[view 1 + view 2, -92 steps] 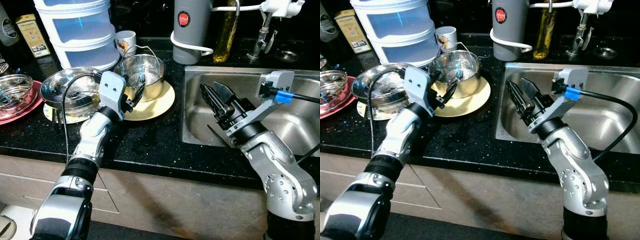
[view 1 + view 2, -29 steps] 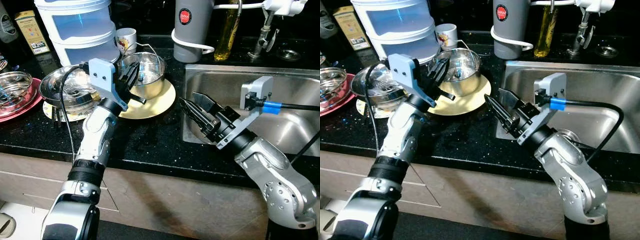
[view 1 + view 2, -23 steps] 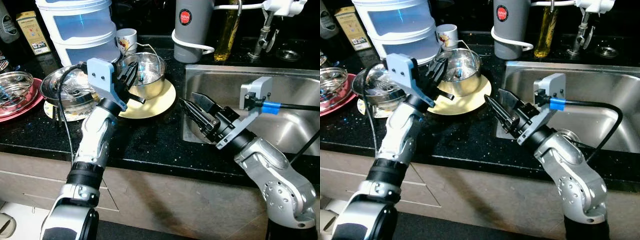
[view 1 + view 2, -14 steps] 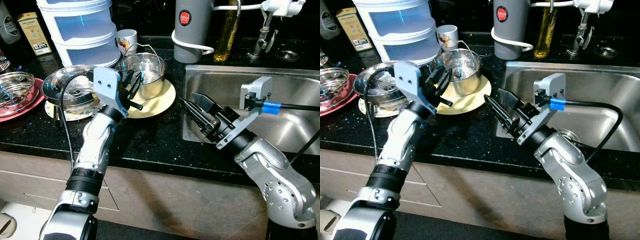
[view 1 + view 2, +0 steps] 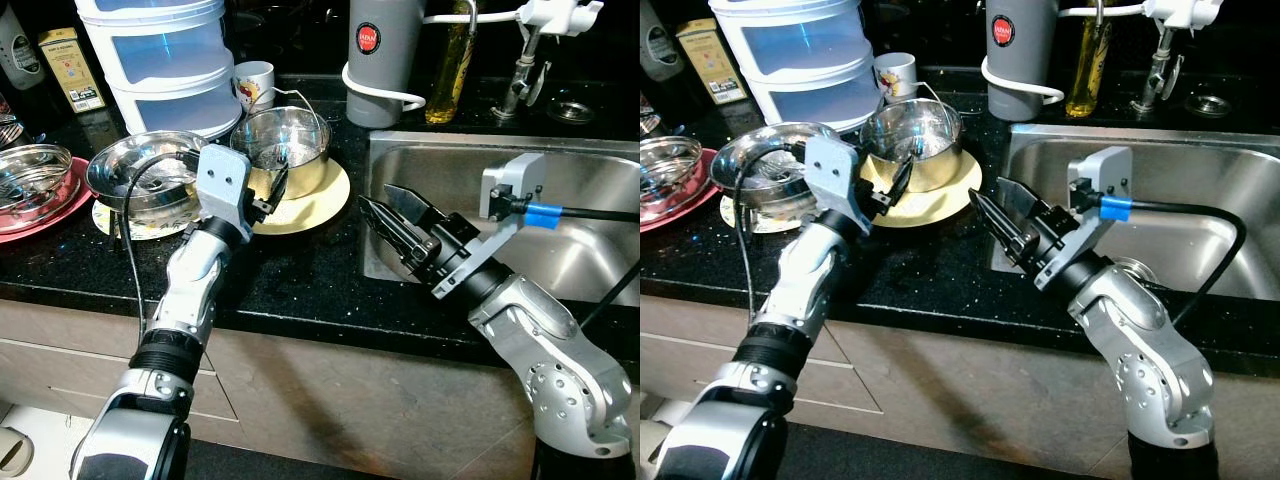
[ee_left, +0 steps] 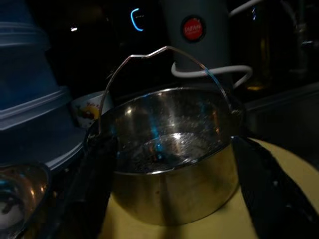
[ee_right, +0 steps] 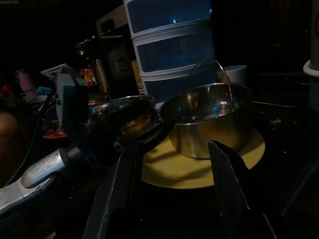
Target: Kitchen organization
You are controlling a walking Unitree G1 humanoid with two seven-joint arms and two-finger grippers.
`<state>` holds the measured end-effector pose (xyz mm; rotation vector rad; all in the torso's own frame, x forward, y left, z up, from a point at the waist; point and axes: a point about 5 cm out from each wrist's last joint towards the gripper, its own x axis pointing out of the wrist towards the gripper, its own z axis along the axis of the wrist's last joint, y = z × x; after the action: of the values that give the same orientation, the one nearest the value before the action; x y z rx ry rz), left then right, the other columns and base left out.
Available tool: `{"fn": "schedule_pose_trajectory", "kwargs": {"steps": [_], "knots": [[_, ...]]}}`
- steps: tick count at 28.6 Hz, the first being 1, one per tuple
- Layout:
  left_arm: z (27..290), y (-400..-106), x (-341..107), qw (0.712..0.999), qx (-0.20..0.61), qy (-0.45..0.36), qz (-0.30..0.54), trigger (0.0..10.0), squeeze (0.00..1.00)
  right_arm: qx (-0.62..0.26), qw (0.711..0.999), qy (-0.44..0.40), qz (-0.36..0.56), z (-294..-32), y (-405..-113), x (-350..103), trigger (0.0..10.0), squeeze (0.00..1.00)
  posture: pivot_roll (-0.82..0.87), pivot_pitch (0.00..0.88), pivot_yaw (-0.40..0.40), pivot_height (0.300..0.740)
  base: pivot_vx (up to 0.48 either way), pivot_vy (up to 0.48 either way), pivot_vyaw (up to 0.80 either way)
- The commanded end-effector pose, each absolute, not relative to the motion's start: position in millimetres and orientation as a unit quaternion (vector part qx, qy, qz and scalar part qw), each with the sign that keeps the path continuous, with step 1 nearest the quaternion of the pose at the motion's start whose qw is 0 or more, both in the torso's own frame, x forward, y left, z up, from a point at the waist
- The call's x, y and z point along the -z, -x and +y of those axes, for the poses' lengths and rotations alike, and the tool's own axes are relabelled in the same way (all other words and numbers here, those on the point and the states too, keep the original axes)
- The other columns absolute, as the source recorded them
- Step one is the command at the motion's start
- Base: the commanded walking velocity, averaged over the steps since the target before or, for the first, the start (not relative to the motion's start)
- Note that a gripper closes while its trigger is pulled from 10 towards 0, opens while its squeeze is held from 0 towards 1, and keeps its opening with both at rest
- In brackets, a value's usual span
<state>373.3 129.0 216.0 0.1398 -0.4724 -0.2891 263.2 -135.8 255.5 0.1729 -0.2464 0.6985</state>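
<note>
A steel pot (image 5: 290,143) with a raised wire handle stands on a yellow plate (image 5: 318,205) on the black counter. My left gripper (image 5: 272,188) is open, low over the plate at the pot's near left side. In the left wrist view its two fingers (image 6: 94,189) flank the pot (image 6: 169,149); I cannot tell if they touch it. My right gripper (image 5: 378,198) is open and empty. It hovers over the sink's left rim, pointing toward the plate, about a hand's width from it.
A steel bowl (image 5: 148,175) on a small plate sits left of the pot, and a red plate (image 5: 40,212) with a glass bowl further left. Stacked plastic containers (image 5: 165,60), a mug (image 5: 253,80), a grey flask (image 5: 380,50) and an oil bottle (image 5: 450,60) line the back. The sink (image 5: 570,240) is on the right.
My left gripper is at about the same height as earlier, beside the pot. My right gripper moved left out of the sink earlier and has since held still.
</note>
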Motion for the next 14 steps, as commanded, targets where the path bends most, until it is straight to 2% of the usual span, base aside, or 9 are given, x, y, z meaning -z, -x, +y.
{"fn": "schedule_pose_trajectory", "kwargs": {"steps": [1, 14], "knots": [[133.0, -375.6, -215.9, 0.959, 0.137, -0.086, -0.232, 10.0, 0.00, -0.348, 0.926, -0.085, -0.116, -132.8, -259.6, -254.8, 10.0, 0.00, -0.22, 0.122, 0.045, 0.740, 0.000, 0.000, 0.00], [136.5, -387.0, -228.4, 0.956, 0.131, -0.100, -0.244, 10.0, 0.00, -0.347, 0.927, -0.089, -0.112, -127.7, -254.0, -256.8, 10.0, 0.00, -0.25, 0.165, 0.047, 0.740, 0.000, 0.000, 0.00]]}}
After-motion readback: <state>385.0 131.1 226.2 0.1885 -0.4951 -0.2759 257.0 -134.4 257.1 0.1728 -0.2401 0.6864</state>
